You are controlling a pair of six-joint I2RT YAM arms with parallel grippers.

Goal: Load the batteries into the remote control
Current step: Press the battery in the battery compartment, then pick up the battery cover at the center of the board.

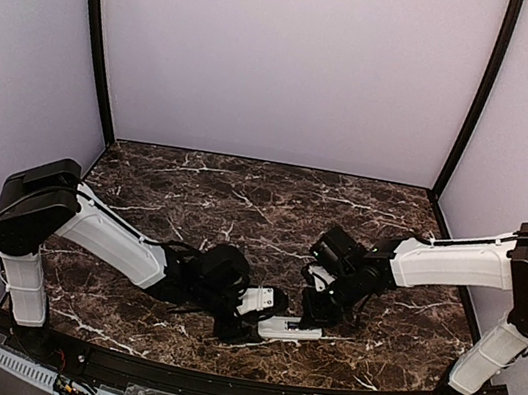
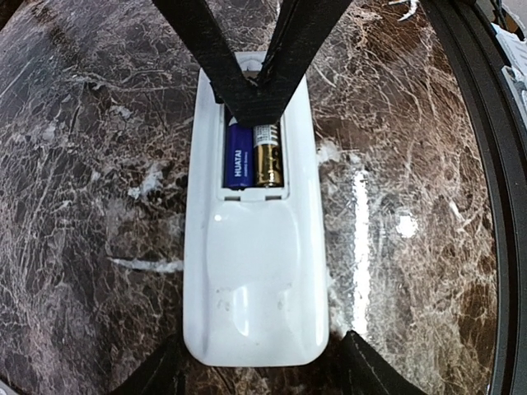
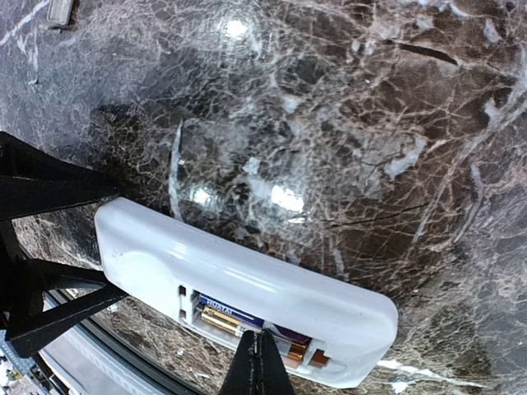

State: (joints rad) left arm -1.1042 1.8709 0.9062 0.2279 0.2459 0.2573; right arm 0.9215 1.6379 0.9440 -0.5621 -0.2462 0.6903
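The blue battery (image 2: 239, 156) seen from the left wrist has the word "HUATAI" on it in white letters that run along its side. Next to that word is a line of much smaller white letters, too tiny to read. This battery lies in the open back of the remote control (image 2: 255, 280). From the right wrist, the word "HUATAI" on it can be read too.

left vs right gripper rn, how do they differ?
The left gripper stands wide, straddling the remote at its end and seemingly clamping it; the right gripper is shut, holding nothing. The left sits at the closed end; the right's tips point down at the exposed batteries. Both work on the same remote.
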